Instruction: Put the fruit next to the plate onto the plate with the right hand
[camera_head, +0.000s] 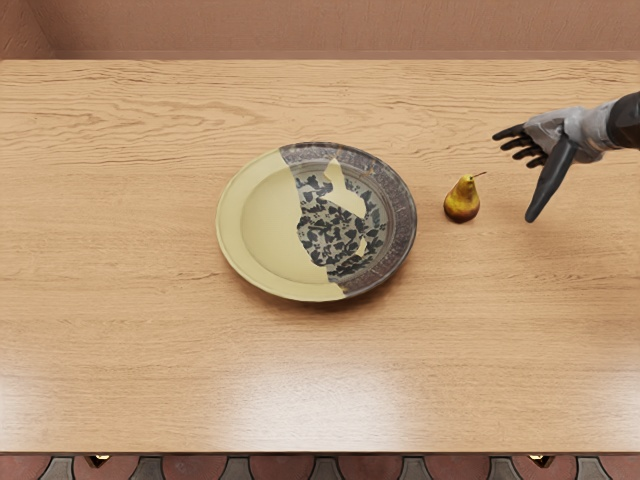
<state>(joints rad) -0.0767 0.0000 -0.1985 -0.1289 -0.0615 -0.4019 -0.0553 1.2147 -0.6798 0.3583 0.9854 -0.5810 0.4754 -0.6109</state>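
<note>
A small yellow-red pear (462, 198) stands upright on the table just right of the plate (252, 215), a round dish half cream and half dark leaf pattern. My right hand (537, 160) comes in from the right edge and hovers to the right of the pear, slightly above it, with a gap between them. Its fingers are spread and hold nothing; the thumb points down toward the table. The left arm does not show.
The wooden table (150, 350) fills the view, its front edge near the bottom and its far edge against a brown wall at the top.
</note>
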